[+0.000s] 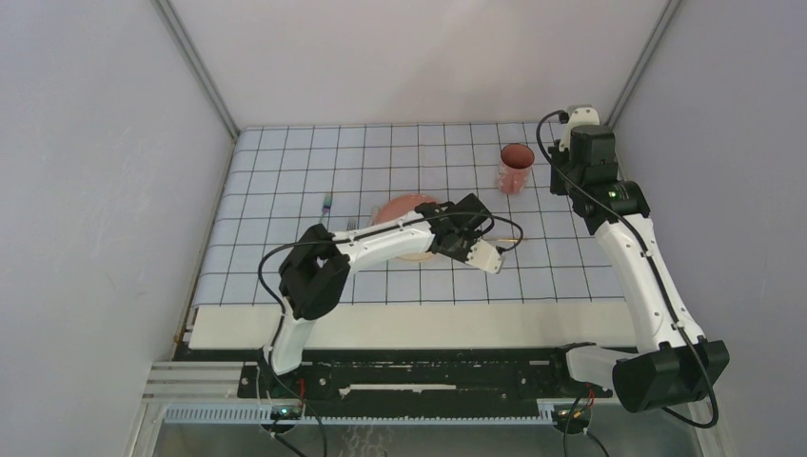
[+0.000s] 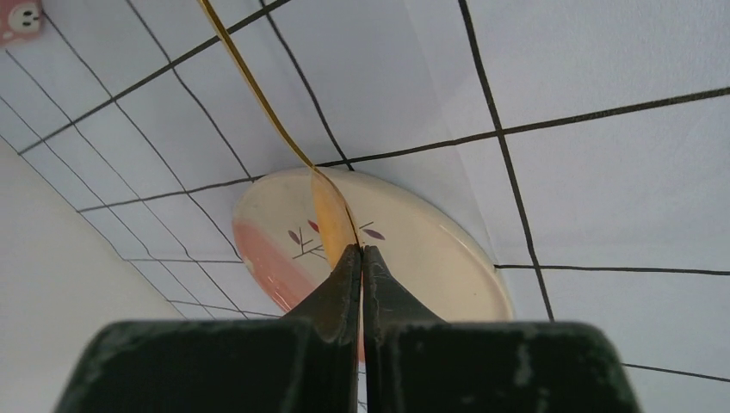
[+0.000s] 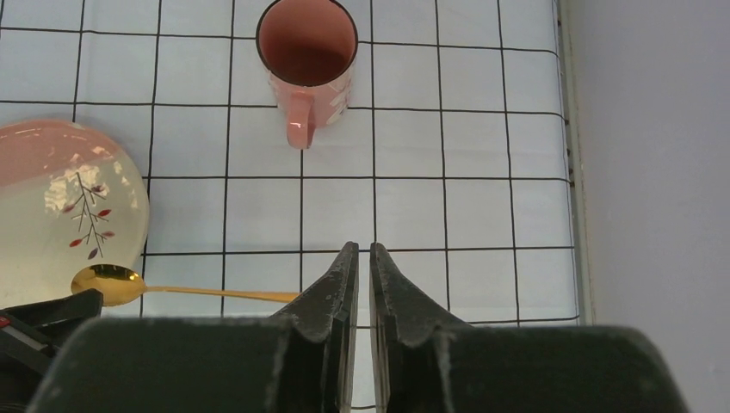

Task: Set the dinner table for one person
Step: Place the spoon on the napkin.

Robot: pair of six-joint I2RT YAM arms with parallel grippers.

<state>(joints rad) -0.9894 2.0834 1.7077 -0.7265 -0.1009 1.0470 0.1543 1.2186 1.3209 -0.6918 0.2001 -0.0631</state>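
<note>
Left tool (image 2: 361,249) pinches spoon (image 2: 331,219) at plate (image 2: 430,249); mug (image 3: 323,95) upright.

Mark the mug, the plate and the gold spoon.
mug (image 3: 299,125), right wrist view, handle.
plate (image 3: 86,206), right wrist view, painted twig.
gold spoon (image 3: 108,282), right wrist view, bowl.
</note>
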